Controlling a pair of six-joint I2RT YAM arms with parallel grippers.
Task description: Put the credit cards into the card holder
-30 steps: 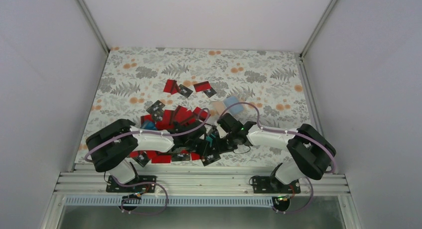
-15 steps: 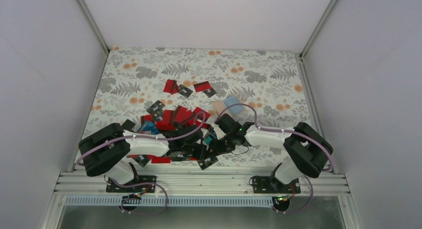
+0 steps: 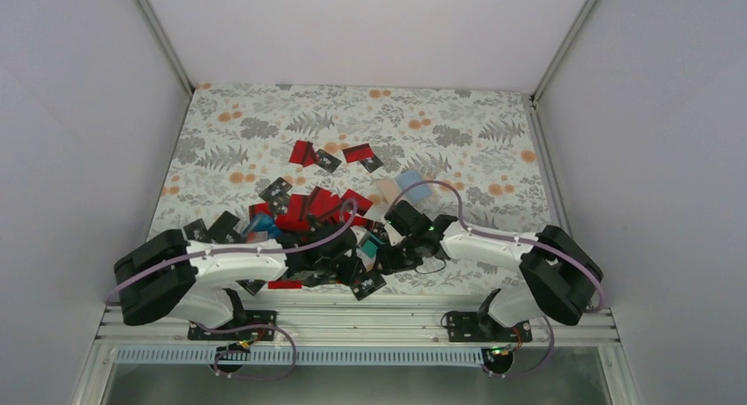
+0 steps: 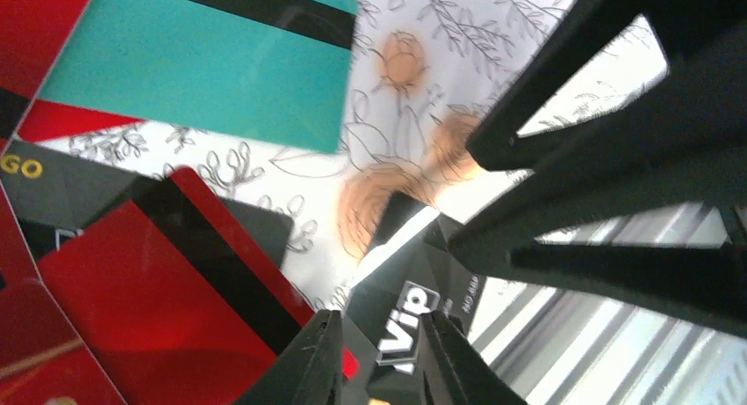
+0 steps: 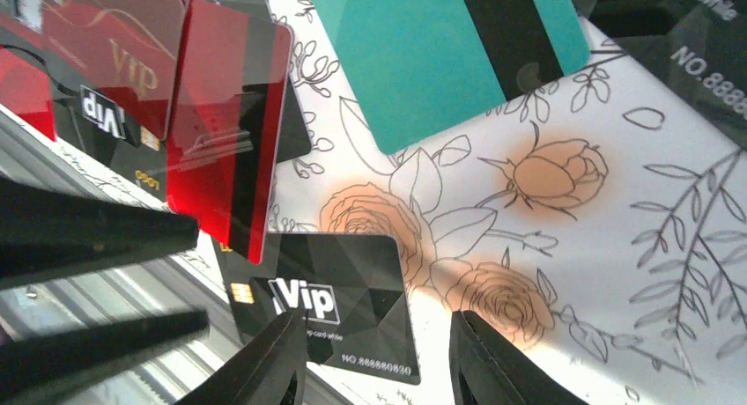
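The right gripper [image 5: 377,330] has its jaws moderately apart and holds nothing. The black Vip card [image 5: 326,308] lies flat directly below on the floral tablecloth [image 5: 617,246], offset toward the left-hand finger, with its long axis roughly across the gap. The left gripper [image 4: 380,335] has its jaws parted by a narrow gap with nothing visibly clamped, and draws up and back from the same card on the opposite side. A red card [image 5: 229,114] sits at the card's upper-left corner; a teal card [image 5: 440,44] lies apart at top. The card holder [image 3: 395,187] lies upper centre in the top view, beyond the right gripper, probably the nearer arm; the other credit cards [image 3: 308,207] are piled to its left
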